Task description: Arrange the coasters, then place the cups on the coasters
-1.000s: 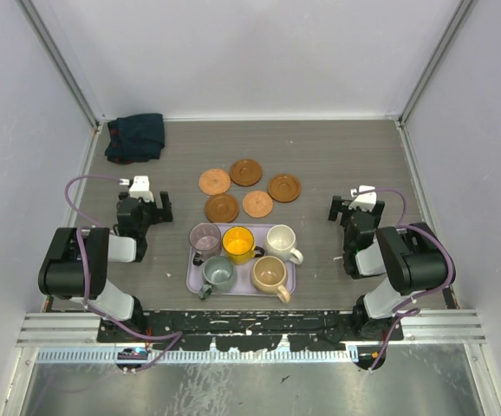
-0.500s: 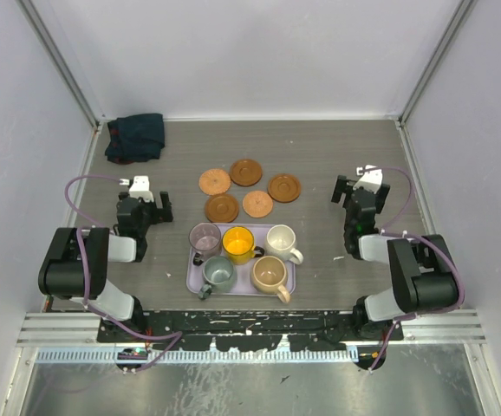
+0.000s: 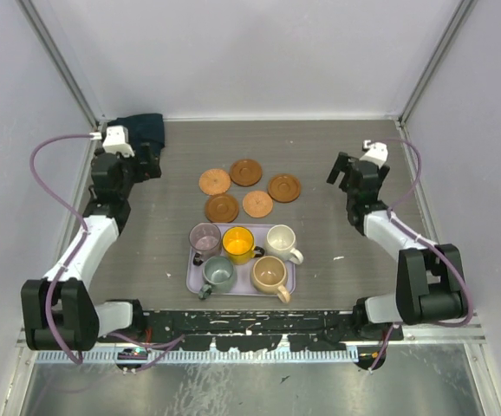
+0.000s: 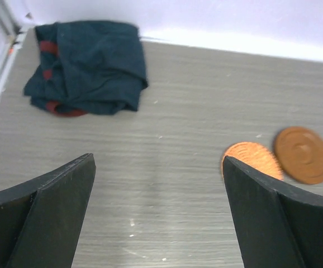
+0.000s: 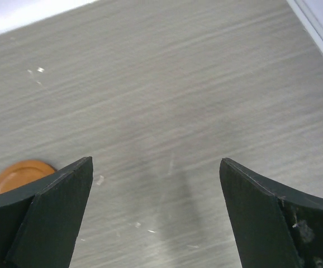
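Several round brown coasters lie loose at mid-table: a light one [image 3: 215, 181], darker rimmed ones [image 3: 245, 172] [image 3: 284, 187] [image 3: 222, 207] and another light one [image 3: 257, 204]. Several cups stand on the lavender tray [image 3: 290, 264]: mauve [image 3: 204, 238], yellow [image 3: 238, 243], cream [image 3: 281, 242], grey-green [image 3: 217, 273] and tan [image 3: 269, 273]. My left gripper [image 3: 150, 161] [image 4: 157, 167] hovers open over bare table left of the coasters, with an orange coaster [image 4: 251, 159] beside its right finger. My right gripper [image 3: 352, 173] [image 5: 155, 164] is open and empty to the right of the coasters, one coaster [image 5: 19, 173] at its left finger.
A crumpled dark blue cloth [image 3: 136, 137] [image 4: 86, 67] lies in the far left corner, close to my left gripper. White walls and metal rails [image 3: 86, 173] enclose the table on three sides. A darker coaster [image 4: 303, 154] shows at the right of the left wrist view.
Both arms have risen from near their bases and reached forward: the left toward the far left by the cloth, the right toward the far right. Both grippers stayed open.
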Tool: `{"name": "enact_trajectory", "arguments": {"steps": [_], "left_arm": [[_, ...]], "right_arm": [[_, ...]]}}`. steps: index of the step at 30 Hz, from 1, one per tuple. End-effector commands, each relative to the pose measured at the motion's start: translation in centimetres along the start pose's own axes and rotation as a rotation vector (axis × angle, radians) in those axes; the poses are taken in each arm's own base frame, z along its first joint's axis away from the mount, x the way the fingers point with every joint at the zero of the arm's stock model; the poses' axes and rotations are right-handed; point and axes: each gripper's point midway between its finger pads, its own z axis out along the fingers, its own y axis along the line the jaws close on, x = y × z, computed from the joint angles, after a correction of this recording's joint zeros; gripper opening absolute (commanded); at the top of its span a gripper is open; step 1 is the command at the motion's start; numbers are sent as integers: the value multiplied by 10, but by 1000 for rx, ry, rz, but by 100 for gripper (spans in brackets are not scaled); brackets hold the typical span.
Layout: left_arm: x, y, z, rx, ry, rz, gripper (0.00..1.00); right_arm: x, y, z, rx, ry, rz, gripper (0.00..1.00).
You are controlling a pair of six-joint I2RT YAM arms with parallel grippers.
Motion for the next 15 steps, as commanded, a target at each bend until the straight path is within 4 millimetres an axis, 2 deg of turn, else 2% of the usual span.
{"name": "enact_trajectory", "arguments": {"steps": [1, 3, 7, 9, 12, 15], "left_arm": [[-4, -42, -9, 192, 87, -113, 98], [-7, -65, -7, 289, 98, -123, 98], [19, -95, 13, 362, 227, -101, 98], [24, -115, 20, 441, 280, -97, 98], [47, -130, 36, 473, 380, -136, 98], [72, -145, 47, 492, 472, -103, 98]], "right_arm": [[-8, 31, 4, -54, 131, 2, 99], [-10, 43, 6, -67, 148, 6, 99], [-6, 74, 8, -159, 164, -38, 99], [0, 93, 9, -190, 176, -84, 99], [18, 118, 14, -223, 230, -158, 99], [44, 141, 18, -230, 292, -251, 99]]}}
